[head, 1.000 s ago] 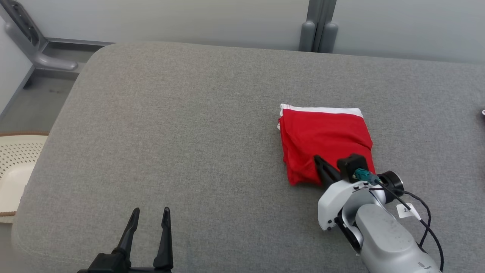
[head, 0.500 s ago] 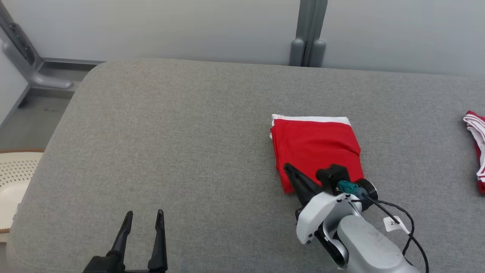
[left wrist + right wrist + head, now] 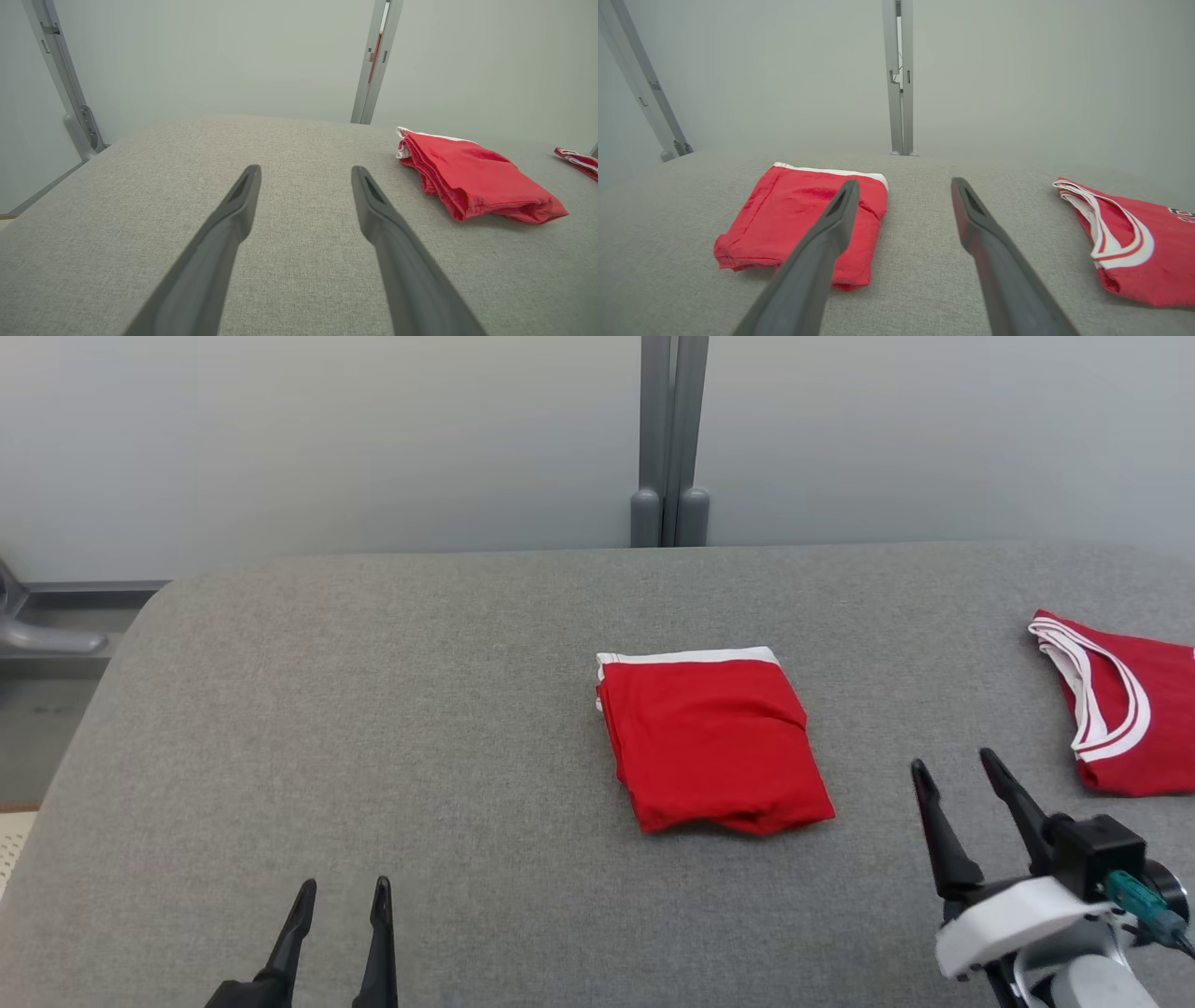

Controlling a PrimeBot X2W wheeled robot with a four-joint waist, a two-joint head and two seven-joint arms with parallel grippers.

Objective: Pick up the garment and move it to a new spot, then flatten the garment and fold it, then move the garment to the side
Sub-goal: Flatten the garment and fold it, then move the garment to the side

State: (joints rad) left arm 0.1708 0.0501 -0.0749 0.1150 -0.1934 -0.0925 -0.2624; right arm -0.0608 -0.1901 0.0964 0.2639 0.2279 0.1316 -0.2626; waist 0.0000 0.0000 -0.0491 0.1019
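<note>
The garment (image 3: 714, 742) is red with a white band along its far edge and lies folded in a neat rectangle on the grey cushioned surface (image 3: 373, 709). It also appears in the left wrist view (image 3: 476, 179) and in the right wrist view (image 3: 798, 219). My right gripper (image 3: 954, 763) stands open a little to the right of it and nearer to me, touching nothing. The right wrist view shows its two fingers (image 3: 904, 182) spread, with bare cushion between them. My left gripper (image 3: 344, 887) is open at the lower left, far from the cloth, and is empty (image 3: 304, 170).
A second red jersey (image 3: 1120, 728) with white-trimmed openings lies flat at the far right of the cushion (image 3: 1129, 233). A grey post (image 3: 668, 439) rises behind the surface against a pale wall. The cushion's rounded left corner (image 3: 149, 616) drops to the floor.
The right gripper has left the garment's near edge, opened and drawn back to the right. The head camera has turned, so the whole view has shifted. The left gripper is unchanged.
</note>
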